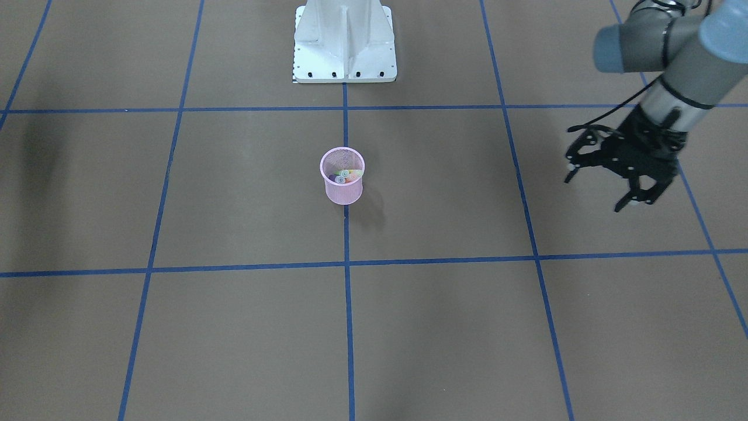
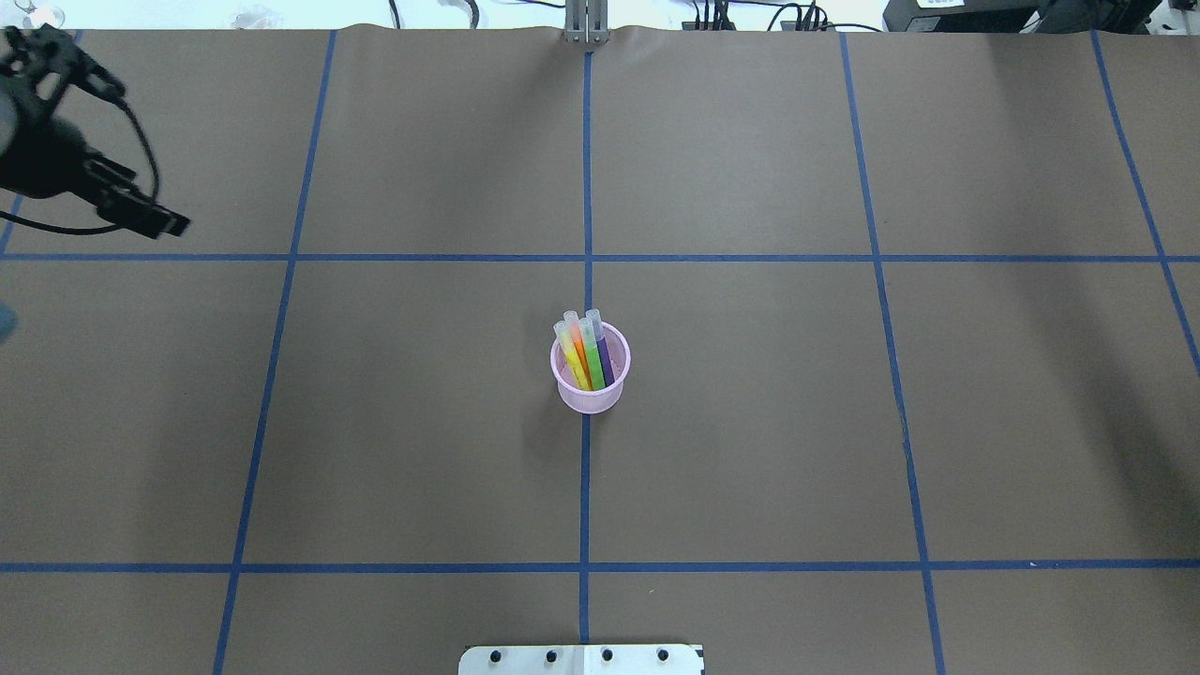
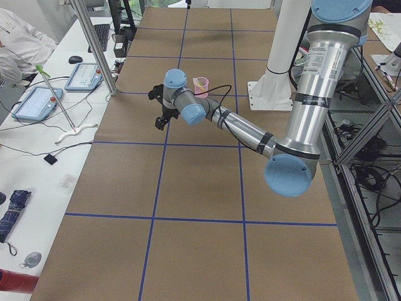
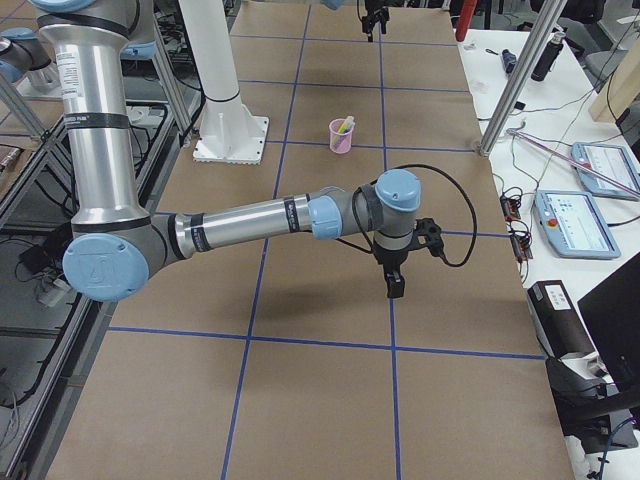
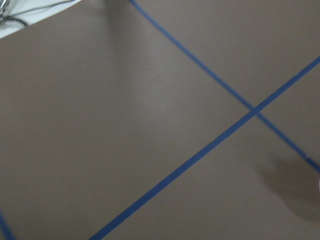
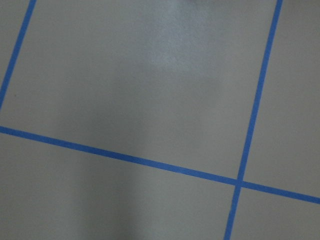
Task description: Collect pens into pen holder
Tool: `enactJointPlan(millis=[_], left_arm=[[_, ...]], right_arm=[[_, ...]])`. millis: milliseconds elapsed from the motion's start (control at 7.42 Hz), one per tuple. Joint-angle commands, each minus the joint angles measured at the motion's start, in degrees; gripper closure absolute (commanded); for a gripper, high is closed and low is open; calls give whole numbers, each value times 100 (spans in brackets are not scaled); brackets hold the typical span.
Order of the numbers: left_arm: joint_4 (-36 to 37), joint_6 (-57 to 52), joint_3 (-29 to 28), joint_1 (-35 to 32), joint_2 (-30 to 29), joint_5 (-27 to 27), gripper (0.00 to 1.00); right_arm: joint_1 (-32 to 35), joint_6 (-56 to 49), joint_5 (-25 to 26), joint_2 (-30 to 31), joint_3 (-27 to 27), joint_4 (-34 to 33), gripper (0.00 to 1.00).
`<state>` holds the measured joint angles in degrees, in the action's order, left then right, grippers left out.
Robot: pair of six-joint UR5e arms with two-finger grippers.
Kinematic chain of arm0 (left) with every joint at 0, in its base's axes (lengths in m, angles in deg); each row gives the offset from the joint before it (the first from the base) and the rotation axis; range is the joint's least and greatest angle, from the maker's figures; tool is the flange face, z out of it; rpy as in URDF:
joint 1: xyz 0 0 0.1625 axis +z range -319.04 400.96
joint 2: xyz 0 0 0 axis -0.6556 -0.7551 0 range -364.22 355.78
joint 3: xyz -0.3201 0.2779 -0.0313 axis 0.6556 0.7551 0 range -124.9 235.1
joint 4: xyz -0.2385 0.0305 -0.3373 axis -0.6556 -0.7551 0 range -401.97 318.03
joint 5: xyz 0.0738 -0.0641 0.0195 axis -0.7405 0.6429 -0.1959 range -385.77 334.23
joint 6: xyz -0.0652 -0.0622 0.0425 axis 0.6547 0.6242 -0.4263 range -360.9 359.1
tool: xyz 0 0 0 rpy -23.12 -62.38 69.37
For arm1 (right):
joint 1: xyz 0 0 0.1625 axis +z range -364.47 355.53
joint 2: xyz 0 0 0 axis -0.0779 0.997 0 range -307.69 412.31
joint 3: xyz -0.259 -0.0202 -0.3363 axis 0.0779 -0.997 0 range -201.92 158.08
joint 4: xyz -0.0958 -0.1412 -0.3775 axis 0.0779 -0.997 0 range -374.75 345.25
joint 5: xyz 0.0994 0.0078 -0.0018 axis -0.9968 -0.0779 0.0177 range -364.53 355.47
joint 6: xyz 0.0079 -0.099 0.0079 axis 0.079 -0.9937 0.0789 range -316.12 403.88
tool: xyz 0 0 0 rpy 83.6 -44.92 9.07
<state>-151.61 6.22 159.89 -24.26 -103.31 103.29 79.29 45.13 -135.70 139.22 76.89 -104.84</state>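
Note:
The pink wire-mesh pen holder [image 1: 342, 190] [image 2: 589, 396] stands upright at the table's centre, on a blue tape line. Several pens [image 2: 586, 352] stand inside it: yellow, orange, green and purple, with pale caps [image 1: 346, 175] poking above the rim. My left gripper [image 1: 596, 190] [image 2: 56, 56] hovers far off at the table's left side, open, with nothing between its fingers. My right gripper [image 4: 395, 272] hangs above the table's right part and shows only in the exterior right view, and it is open. Both wrist views show mostly brown table and blue tape.
The white robot base plate [image 1: 345, 52] [image 2: 581, 659] sits at the robot's edge of the table. Blue tape lines grid the brown surface. Side benches carry tablets [image 4: 585, 205], cables and a metal post [image 3: 94, 44]. A person's sleeve [image 3: 19, 44] shows at one bench.

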Motion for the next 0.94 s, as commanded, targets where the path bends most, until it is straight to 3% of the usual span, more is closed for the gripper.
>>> enactJointPlan(millis=[0,135,404,809], left_arm=[[1156,-1874,-220,-1487,487,654,1],[1825,-2159,-247,-1893,504,647,0],[2478,-2154,-596,-2344,915,576,0],[2316,-1840,-722,-2548,1549,515,0]], right_arm=[[184,-178,-40,439,24,0,0],[185,-178,-31,476,15,0,0],[185,-178,-40,493,-3,0,0],[185,-169,-40,493,-29,0,0]])
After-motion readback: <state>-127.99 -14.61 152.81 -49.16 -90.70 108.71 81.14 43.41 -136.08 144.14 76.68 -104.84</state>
